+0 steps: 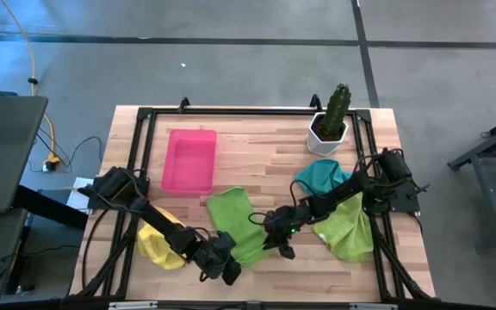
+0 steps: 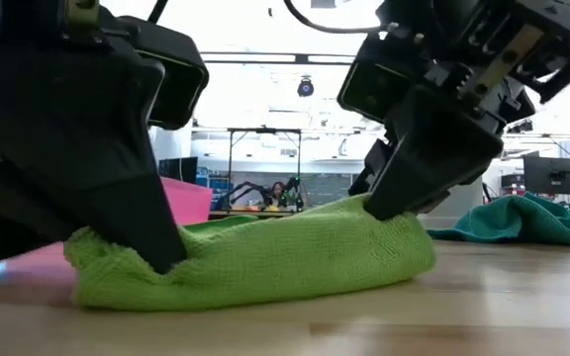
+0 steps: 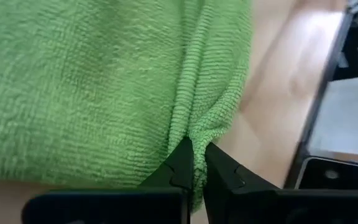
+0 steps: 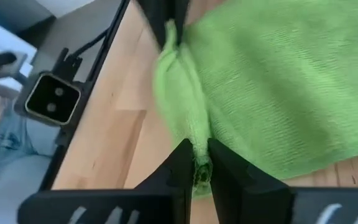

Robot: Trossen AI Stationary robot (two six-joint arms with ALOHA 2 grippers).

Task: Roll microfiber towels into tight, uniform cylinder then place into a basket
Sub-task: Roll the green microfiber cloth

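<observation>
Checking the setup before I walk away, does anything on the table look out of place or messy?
Nothing damaged. The yellow towel, teal towel and larger green towel lie crumpled, unrolled, and the pink basket is empty.

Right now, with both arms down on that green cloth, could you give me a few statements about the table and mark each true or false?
1. Both tools pinch the same lime green towel, the left tool at one end and the right tool at the other. True.
2. The pink basket already holds a rolled towel. False: it looks empty.
3. The teal towel lies near the potted cactus. True.
4. The yellow towel sits inside the basket. False: it lies on the table under the left arm.
5. The lime green towel is lifted off the table. False: it rests on the wood.
</observation>
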